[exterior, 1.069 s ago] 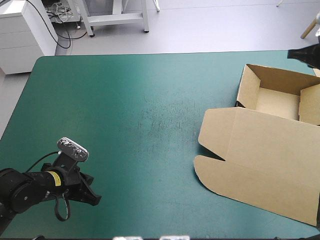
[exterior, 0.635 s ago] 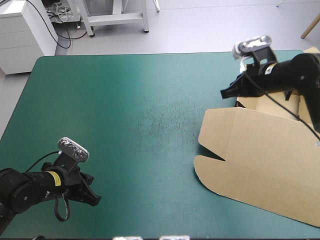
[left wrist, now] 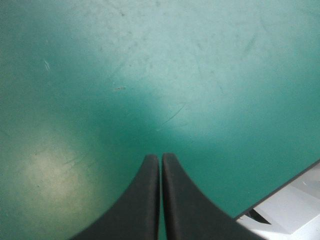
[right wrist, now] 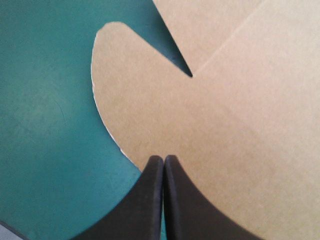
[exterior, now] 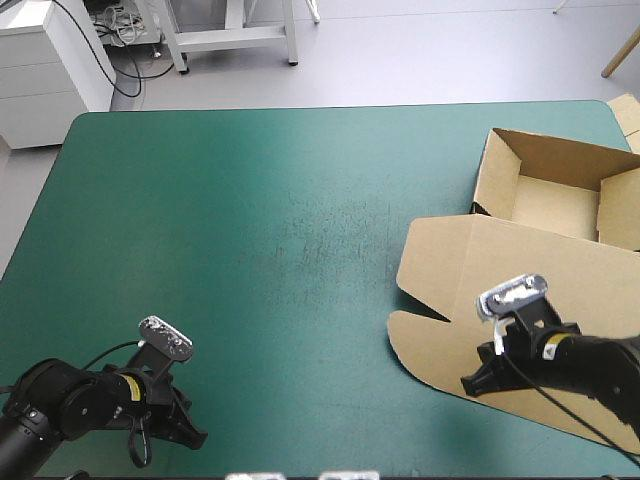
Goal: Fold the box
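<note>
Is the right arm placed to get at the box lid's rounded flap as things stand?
Probably yes. The right tool is right at the rounded flap's edge, with nothing between them. Its fingers are shut, so it would have to open before gripping the box.

Both arms are black, thick and round. The left arm (exterior: 60, 405) has a small yellow sticker (exterior: 127, 385) just behind the left claw (left wrist: 160, 156). The right arm (exterior: 600, 365) has a yellow patch (exterior: 548, 350) just behind the right claw (right wrist: 163, 157). Each claw has two wide black fingers (left wrist: 145, 200), curved like fins. They press together into one pointy tip, with a thin line between them.
</note>
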Robot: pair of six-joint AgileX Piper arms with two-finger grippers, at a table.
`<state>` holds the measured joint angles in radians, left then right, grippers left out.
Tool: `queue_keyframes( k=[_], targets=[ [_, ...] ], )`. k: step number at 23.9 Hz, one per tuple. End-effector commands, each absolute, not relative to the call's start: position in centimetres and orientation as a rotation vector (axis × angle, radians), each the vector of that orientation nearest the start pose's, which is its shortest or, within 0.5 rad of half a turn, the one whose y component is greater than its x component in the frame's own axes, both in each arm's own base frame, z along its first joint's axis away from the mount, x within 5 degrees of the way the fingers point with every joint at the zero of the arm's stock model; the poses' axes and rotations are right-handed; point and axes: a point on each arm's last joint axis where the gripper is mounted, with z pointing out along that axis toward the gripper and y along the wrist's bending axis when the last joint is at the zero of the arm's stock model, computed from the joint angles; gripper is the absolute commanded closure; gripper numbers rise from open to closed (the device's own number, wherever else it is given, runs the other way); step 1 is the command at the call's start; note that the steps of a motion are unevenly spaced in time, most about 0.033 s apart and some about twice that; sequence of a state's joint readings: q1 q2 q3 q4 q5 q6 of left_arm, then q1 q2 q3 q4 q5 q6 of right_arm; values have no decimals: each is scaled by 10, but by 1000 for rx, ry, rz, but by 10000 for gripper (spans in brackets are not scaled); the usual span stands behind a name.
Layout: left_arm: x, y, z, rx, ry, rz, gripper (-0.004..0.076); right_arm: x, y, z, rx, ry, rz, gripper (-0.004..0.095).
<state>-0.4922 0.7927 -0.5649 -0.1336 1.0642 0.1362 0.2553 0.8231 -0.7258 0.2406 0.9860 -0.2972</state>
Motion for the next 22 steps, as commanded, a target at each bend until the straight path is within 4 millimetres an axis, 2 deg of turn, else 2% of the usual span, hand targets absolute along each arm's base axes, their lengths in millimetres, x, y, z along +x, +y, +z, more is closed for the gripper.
queue_keyframes(
  k=[1,4,8,14,22],
  targets=[
    [97,-66,260,786,2621,-303,731,107,46,291,-573,2359,286,924],
    [97,-66,260,802,2613,-300,731,87,41,275,-562,2315,282,924],
    [96,-65,256,834,2621,-289,731,72,37,281,-549,2217,277,924],
    [91,-62,241,846,2672,-276,731,68,36,283,-547,2197,277,924],
    [92,-62,241,842,2670,-275,731,68,36,283,-548,2199,277,924]
  ],
)
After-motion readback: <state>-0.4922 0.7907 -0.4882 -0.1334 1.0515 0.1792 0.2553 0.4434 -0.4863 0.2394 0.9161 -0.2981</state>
